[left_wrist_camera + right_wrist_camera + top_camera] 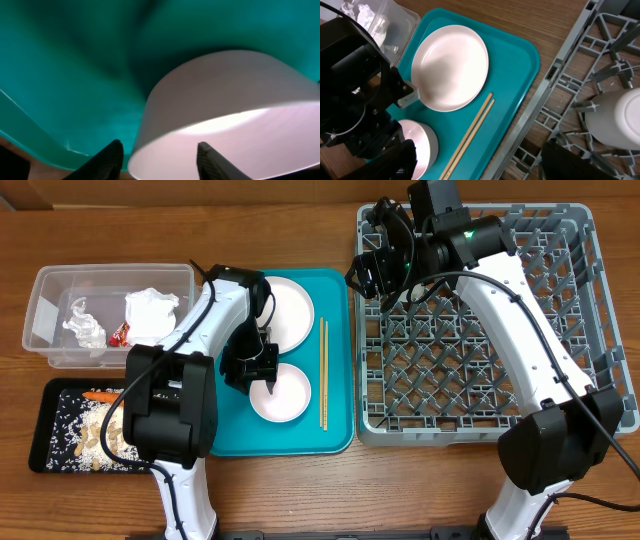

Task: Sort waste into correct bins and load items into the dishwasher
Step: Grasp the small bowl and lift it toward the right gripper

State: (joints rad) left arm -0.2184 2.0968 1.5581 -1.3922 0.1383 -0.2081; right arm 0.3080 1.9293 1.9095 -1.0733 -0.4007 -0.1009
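Overhead, the grey dish rack (430, 380) fills the right side, and the right gripper (372, 275) hangs at its left edge, jaws spread. The teal tray (300, 438) holds the plate (295, 310) and a bowl (290, 400). The left gripper (265, 375) straddles the bowl's rim with its jaws parted. The chopsticks (323, 375) lie front-to-back along the tray's right side.

Seen from overhead, the left arm (215, 315) covers the left edge of the plate (292, 310) and part of the rim of the bowl (285, 395). The left wrist view cuts that bowl off below and at right, and the teal tray (60, 75) behind it is blurred. A white dish (615, 120) in the rack (540, 107) runs off the right edge of the right wrist view.
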